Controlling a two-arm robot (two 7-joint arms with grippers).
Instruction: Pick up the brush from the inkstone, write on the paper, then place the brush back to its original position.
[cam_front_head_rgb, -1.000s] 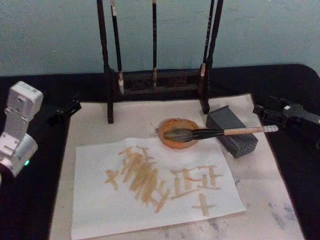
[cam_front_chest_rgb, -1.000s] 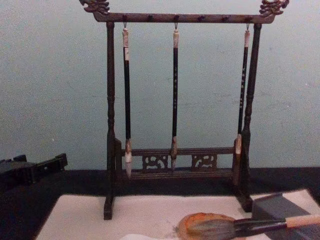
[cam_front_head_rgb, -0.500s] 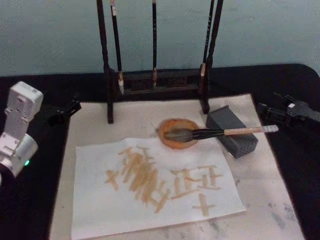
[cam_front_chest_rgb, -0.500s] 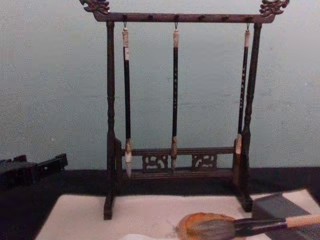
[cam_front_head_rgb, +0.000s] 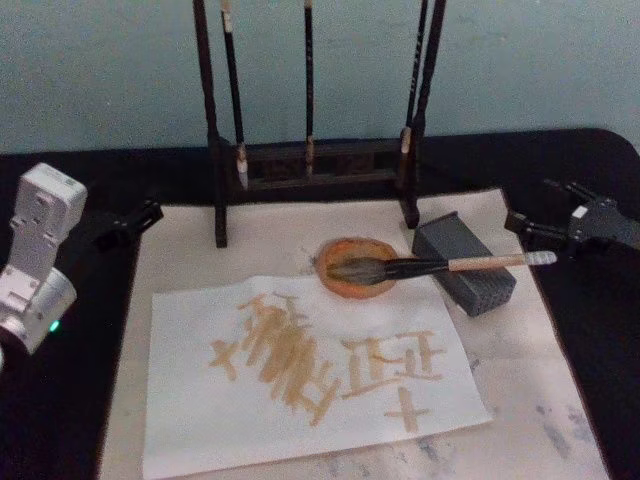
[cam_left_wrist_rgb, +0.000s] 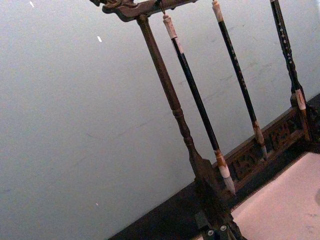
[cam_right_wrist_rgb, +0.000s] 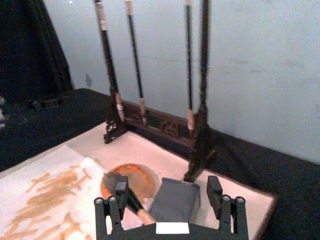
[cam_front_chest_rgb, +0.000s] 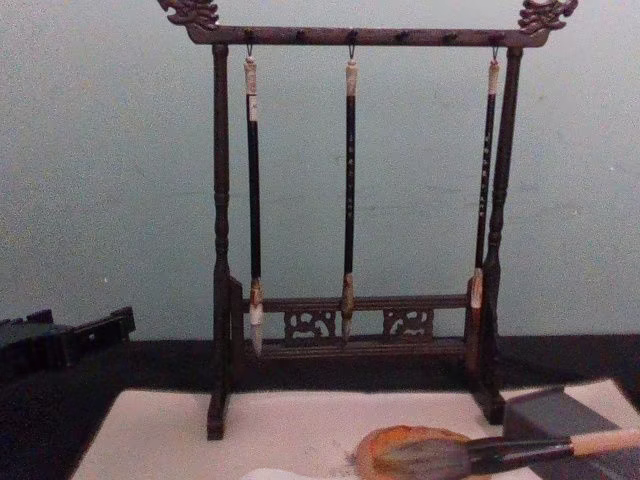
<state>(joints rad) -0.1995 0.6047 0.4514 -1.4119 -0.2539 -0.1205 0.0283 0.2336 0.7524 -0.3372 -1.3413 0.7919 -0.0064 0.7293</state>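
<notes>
The brush (cam_front_head_rgb: 440, 265) lies with its bushy head in the orange inkstone (cam_front_head_rgb: 340, 285) and its pale handle across a grey block (cam_front_head_rgb: 465, 265). It also shows low in the chest view as the brush (cam_front_chest_rgb: 500, 452) on the inkstone (cam_front_chest_rgb: 400, 442). The paper (cam_front_head_rgb: 200, 400) carries tan strokes. My right gripper (cam_front_head_rgb: 528, 202) hovers open just right of the handle's end and holds nothing. In the right wrist view the brush (cam_right_wrist_rgb: 137, 210) lies below the open right gripper (cam_right_wrist_rgb: 167, 187). My left gripper (cam_front_head_rgb: 125, 225) is parked open at the left, off the mat.
A dark wooden rack (cam_front_head_rgb: 310, 165) with three slim hanging brushes (cam_front_chest_rgb: 350, 190) stands behind the inkstone. A pale felt mat (cam_front_head_rgb: 530, 400) lies under everything on the black table. The left arm's white body (cam_front_head_rgb: 40, 250) stands at the left edge.
The right gripper has shifted a little beside the handle's end and tilted, with its fingers spread. The brush, the paper and the left arm have not moved.
</notes>
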